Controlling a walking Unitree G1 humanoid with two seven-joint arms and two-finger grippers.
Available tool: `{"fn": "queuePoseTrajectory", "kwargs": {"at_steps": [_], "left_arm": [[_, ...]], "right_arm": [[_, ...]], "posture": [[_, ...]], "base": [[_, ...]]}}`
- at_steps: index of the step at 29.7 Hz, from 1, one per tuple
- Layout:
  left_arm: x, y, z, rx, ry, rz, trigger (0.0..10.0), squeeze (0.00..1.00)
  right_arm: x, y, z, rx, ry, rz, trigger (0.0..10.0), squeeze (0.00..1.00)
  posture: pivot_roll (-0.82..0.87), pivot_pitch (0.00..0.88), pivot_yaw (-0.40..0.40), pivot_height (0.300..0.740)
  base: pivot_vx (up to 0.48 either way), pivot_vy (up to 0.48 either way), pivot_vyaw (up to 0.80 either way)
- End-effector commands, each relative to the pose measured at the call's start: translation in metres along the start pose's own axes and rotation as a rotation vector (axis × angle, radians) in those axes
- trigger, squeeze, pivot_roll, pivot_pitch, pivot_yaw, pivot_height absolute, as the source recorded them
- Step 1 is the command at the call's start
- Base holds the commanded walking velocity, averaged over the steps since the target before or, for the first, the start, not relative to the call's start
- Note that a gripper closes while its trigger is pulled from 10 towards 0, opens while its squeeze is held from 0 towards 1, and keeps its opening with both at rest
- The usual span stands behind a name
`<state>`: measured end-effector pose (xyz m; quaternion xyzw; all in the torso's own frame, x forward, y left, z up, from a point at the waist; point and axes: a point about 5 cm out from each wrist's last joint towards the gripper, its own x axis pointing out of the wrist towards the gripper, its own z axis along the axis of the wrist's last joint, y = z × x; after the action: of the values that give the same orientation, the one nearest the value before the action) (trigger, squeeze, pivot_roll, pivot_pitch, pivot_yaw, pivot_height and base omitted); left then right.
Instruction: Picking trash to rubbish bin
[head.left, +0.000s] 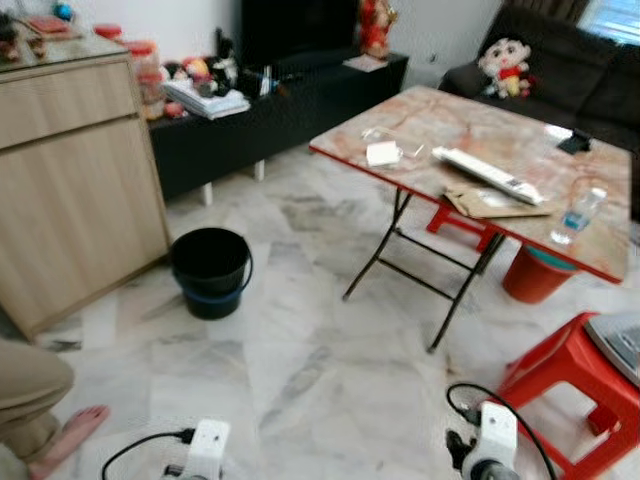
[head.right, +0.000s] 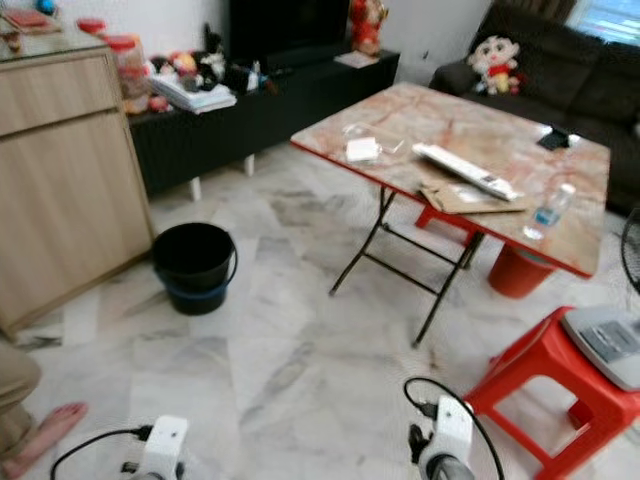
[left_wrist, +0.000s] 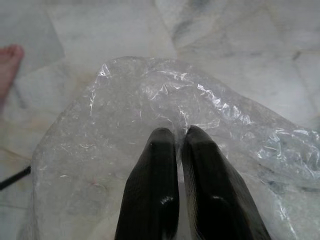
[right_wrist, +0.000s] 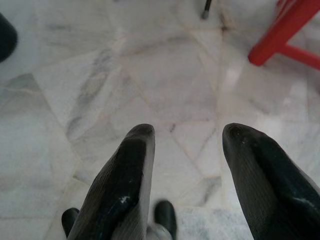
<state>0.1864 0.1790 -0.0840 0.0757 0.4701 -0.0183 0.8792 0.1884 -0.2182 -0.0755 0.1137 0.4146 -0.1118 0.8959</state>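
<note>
Left gripper (left_wrist: 181, 134) clenched on clear plastic bag (left_wrist: 125, 130) above marble floor (right_wrist: 165, 80); right gripper (right_wrist: 187, 132) spread, grasping nothing; black bin (head.left: 210, 270) beside wooden cabinet (head.left: 80, 180); folding table (head.left: 480, 140), red stool (head.left: 565, 385) nearby; person's bare foot (head.left: 70, 432) partly cropped.

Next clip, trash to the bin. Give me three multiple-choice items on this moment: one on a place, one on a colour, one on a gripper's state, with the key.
1. Where does the black bucket stand?
A. on the floor beside the wooden cabinet
B. on the folding table
C. on the sofa

2. What colour is the stool near the robot's right arm?
A. blue
B. red
C. white

3. What is the left gripper doing?
A. open over bare floor
B. shut on a bottle
C. shut on a clear plastic bag

Key: 1 A, the bucket sits on the marble floor next to the cabinet. 2 B, its frame is plainly red. 3 C, the left wrist view shows its fingers pinched together on crinkled clear plastic.
</note>
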Motion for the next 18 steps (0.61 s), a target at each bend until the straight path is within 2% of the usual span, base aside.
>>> {"fn": "queuePoseTrajectory", "kwargs": {"at_steps": [1, 6, 9, 18], "left_arm": [[0.0005, -0.0089, 0.0025, -0.003, -0.011, -0.018, 10.0, 0.0], [0.0007, -0.008, 0.0043, 0.0, -0.015, -0.017, 10.0, 0.0], [0.0009, -0.0078, 0.0057, 0.001, -0.018, -0.016, 10.0, 0.0], [0.0009, -0.008, 0.0061, 0.004, -0.021, -0.017, 10.0, 0.0]], "right_arm": [[-0.001, -0.0085, 0.0028, -0.014, -0.013, -0.022, 10.0, 0.0], [-0.0007, -0.0055, 0.0026, -0.064, -0.012, -0.008, 10.0, 0.0], [-0.0007, -0.0048, 0.002, -0.031, -0.013, -0.01, 10.0, 0.0], [-0.0003, -0.0027, 0.0021, -0.023, -0.013, -0.008, 10.0, 0.0]], "posture": [[-0.02, 0.045, -0.113, 0.74], [-0.01, 0.053, -0.114, 0.74], [-0.01, 0.053, -0.114, 0.74], [0.0, 0.066, -0.118, 0.74]], "base": [[0.356, 0.0, 0.0], [0.353, 0.0, 0.68], [0.352, 0.0, 0.76], [0.35, 0.0, 0.0]]}}
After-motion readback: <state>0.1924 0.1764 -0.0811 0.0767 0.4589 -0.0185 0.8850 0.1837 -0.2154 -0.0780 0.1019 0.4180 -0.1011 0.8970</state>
